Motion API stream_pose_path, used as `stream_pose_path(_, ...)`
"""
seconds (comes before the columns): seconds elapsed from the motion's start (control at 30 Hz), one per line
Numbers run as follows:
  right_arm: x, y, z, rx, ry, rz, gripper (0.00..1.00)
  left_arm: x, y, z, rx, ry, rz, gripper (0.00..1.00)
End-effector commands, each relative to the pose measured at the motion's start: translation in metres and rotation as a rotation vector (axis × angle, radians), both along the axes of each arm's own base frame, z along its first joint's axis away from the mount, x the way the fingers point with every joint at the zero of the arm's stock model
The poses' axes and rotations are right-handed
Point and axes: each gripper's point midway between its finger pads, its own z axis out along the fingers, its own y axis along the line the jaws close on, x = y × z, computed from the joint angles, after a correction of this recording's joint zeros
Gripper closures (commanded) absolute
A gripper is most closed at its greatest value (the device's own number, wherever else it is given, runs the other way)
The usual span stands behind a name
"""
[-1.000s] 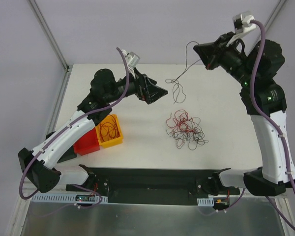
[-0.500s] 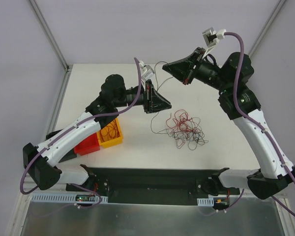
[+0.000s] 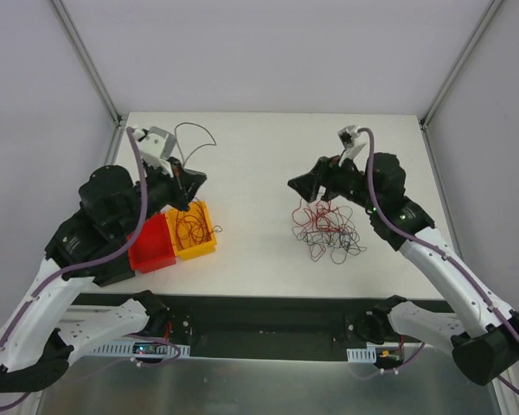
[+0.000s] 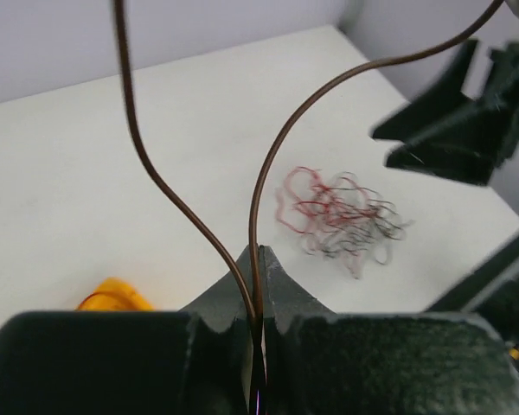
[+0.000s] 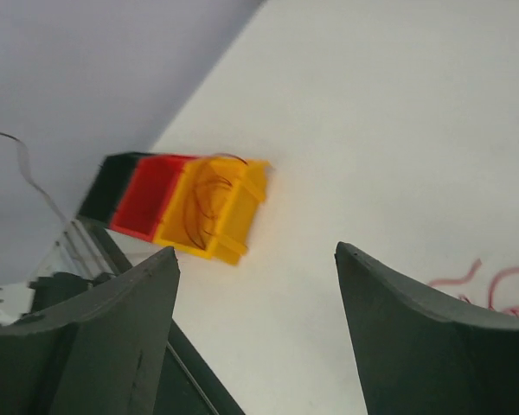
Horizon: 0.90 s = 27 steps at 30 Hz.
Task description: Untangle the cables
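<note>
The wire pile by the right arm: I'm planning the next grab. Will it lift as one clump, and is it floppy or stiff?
Probably a clump: the pile has interlocked loops, so neighbours likely drag along. Likely springy, not limp: the wire pinched in the left tool arcs upward unsupported. Very thin, so probably very light.

The worktop [image 3: 259, 147] is white and matt, with no shine. The cables [image 3: 327, 226] look like thin wire in a smooth red or black plastic skin, and the dark cable [image 4: 254, 207] has a soft shine. The yellow bin [image 3: 197, 252] and the red bin [image 3: 151, 252] are smooth, hard plastic. The left gripper [image 4: 258, 258] is black, matt and a bit grainy. The right gripper [image 5: 255, 251] is dark and matt too. The arm shells [image 3: 454, 281] are shiny white plastic. The sheet [image 3: 268, 389] at the near edge looks like dull grey metal.
</note>
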Motion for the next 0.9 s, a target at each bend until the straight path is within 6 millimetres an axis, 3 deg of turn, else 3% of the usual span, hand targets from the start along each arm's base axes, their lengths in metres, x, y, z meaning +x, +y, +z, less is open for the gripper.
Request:
stream_pose_path(0.0, 0.011, -0.019, -0.057, -0.137, 0.008, -0.098, 0.24, 0.018, 0.096, -0.013, 0.218, -0.017, 0.434, 1.00)
stream_pose_path(0.1, 0.009, -0.022, -0.099, -0.212, 0.074, -0.089, 0.26, 0.026, 0.143, -0.014, 0.306, -0.036, 0.670, 1.00)
stream_pose_path(0.23, 0.006, -0.024, -0.126, -0.248, 0.099, -0.077, 0.27, 0.038, 0.170, -0.044, 0.331, 0.034, 0.787, 1.00)
stream_pose_path(0.43, 0.005, -0.021, -0.126, -0.214, 0.075, -0.068, 0.28, 0.053, 0.198, -0.122, 0.214, 0.239, 0.937, 1.00)
stream_pose_path(0.53, 0.005, -0.023, -0.131, -0.212, 0.070, -0.079, 0.28, 0.055, 0.201, -0.158, 0.116, 0.368, 0.963, 1.00)
stream_pose_path(0.8, 0.006, -0.024, -0.143, -0.211, 0.071, -0.093, 0.28, 0.053, 0.238, -0.219, 0.003, 0.660, 1.125, 1.00)
stream_pose_path(0.87, 0.007, -0.025, -0.146, -0.211, 0.072, -0.096, 0.28, 0.053, 0.237, -0.239, -0.037, 0.769, 1.110, 1.00)
